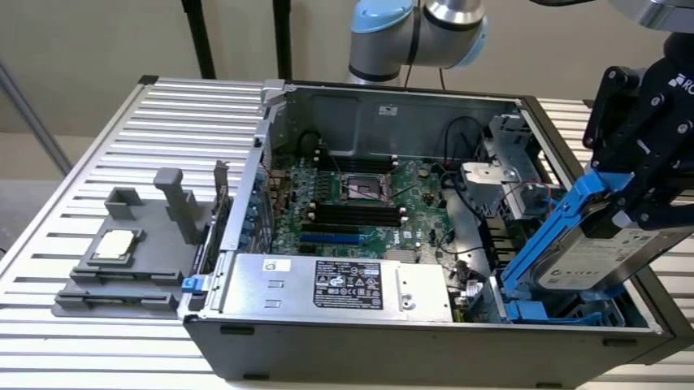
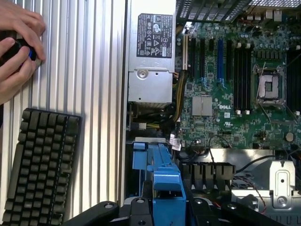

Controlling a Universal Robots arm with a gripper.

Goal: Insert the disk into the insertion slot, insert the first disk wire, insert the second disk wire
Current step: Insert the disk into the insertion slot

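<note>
At the exterior view's left, a grey fixture (image 1: 130, 252) on the bench (image 1: 109, 361). Middle: open PC case (image 1: 434, 349), power supply (image 1: 336, 284) at its near wall. Right: gripper (image 1: 638, 207) part-open, clamped on the disk (image 1: 596, 256). Disk tilted, lower end at the insertion slot (image 1: 548, 313) in the case's near right corner, not seated.
</note>
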